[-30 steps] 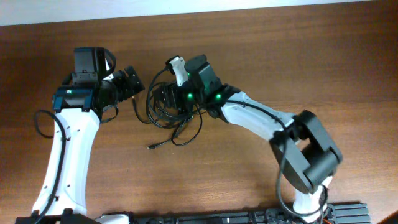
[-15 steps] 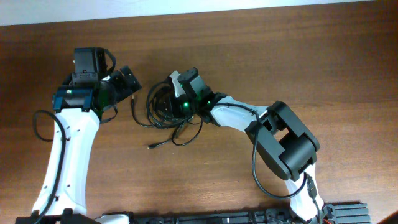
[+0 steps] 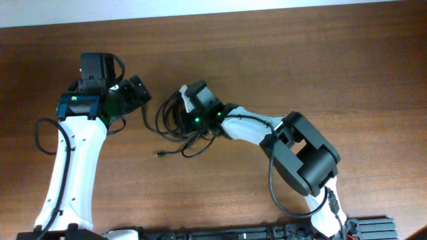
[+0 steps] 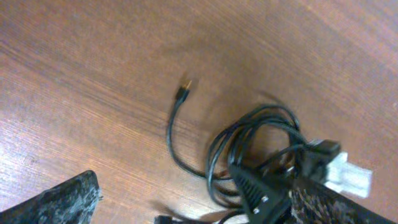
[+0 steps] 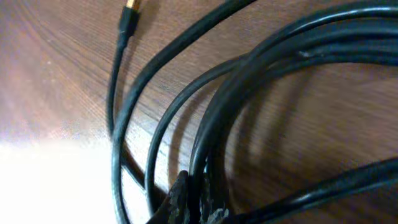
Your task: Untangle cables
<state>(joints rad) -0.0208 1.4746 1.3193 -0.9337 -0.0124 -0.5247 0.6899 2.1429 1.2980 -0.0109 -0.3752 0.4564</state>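
The cables (image 3: 175, 123) lie as a tangle of thin black loops in the middle of the wooden table, and one loose plug end (image 3: 162, 155) trails toward the front. My right gripper (image 3: 189, 112) is down on the tangle's right side. In the right wrist view its fingertips (image 5: 186, 200) are pinched on one black strand of the cables (image 5: 249, 81), so the right gripper (image 5: 200, 206) is shut on it. A gold-tipped plug (image 5: 129, 11) lies beyond. My left gripper (image 3: 137, 90) hangs open to the left of the tangle, holding nothing. In its wrist view the cables (image 4: 249, 140) lie ahead.
A thicker black wire (image 3: 41, 133) loops beside the left arm's white link. The table's far edge (image 3: 267, 7) runs along the top, and a black rail (image 3: 267, 233) lies along the front. The right arm's elbow (image 3: 307, 157) stands right of the tangle.
The right gripper has moved down into the tangle and shut on a strand, and its elbow has swung in. The left arm has barely moved.
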